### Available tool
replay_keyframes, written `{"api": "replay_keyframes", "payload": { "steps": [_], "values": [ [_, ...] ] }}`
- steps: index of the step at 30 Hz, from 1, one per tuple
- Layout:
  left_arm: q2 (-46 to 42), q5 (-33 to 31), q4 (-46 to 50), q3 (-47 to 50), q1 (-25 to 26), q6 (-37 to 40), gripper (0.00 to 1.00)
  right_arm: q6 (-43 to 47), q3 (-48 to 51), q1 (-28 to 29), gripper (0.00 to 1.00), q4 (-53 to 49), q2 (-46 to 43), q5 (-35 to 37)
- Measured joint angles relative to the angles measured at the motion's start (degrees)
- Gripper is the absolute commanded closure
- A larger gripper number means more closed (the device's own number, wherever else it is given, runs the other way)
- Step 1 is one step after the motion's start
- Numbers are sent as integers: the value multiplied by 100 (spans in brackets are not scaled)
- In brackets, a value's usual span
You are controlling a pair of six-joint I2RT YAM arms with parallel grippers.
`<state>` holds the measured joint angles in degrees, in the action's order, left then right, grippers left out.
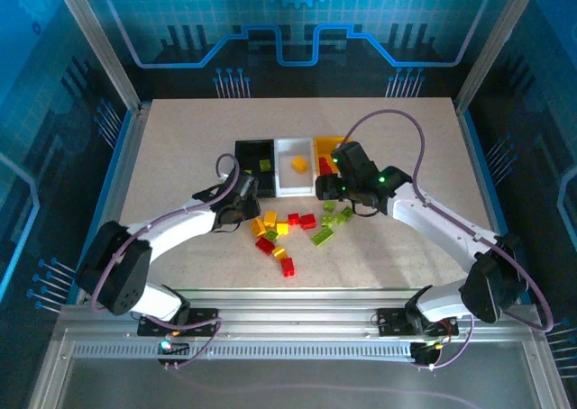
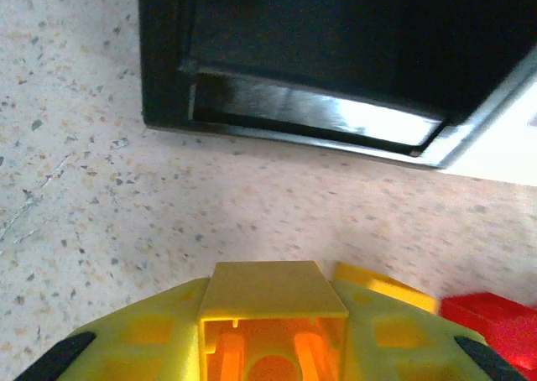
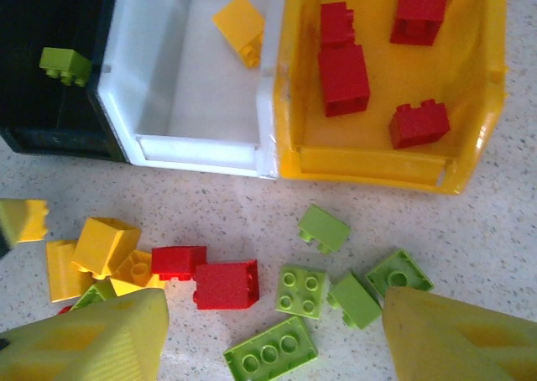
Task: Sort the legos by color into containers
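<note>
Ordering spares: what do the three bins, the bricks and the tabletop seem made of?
Black bin, white bin and yellow bin: likely moulded plastic, glossy; light glints off their walls. Bricks: hard plastic, smooth, slight sheen, moulded studs. Tabletop: speckled beige, matte; perhaps laminate or stone composite.

I saw a speckled beige tabletop (image 1: 180,139) under the left tool (image 1: 249,211). Beyond it stood a blue-lit back wall (image 1: 297,22) printed with circuit lines and a gear, flanked by aluminium posts (image 1: 95,40); opposite it ran a slotted metal rail (image 1: 297,337).
</note>
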<state>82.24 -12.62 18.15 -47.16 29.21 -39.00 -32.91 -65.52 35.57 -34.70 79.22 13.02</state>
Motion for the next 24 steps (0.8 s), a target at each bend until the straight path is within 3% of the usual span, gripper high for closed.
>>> {"api": "replay_keyframes", "payload": {
  "steps": [6, 11, 16, 24],
  "values": [
    [133, 111, 411, -1443, 376, 72, 72, -114, 476, -131, 30, 22, -385, 50],
    [1250, 177, 251, -2881, 529, 212, 72, -229, 857, -221, 30, 17, -643, 48],
    [2459, 173, 302, -3672, 531, 317, 71, -302, 1014, -238, 30, -39, -837, 48],
    [3248, 149, 647, -4264, 529, 365, 36, -361, 1128, -240, 30, -48, -1093, 46]
  ]
}}
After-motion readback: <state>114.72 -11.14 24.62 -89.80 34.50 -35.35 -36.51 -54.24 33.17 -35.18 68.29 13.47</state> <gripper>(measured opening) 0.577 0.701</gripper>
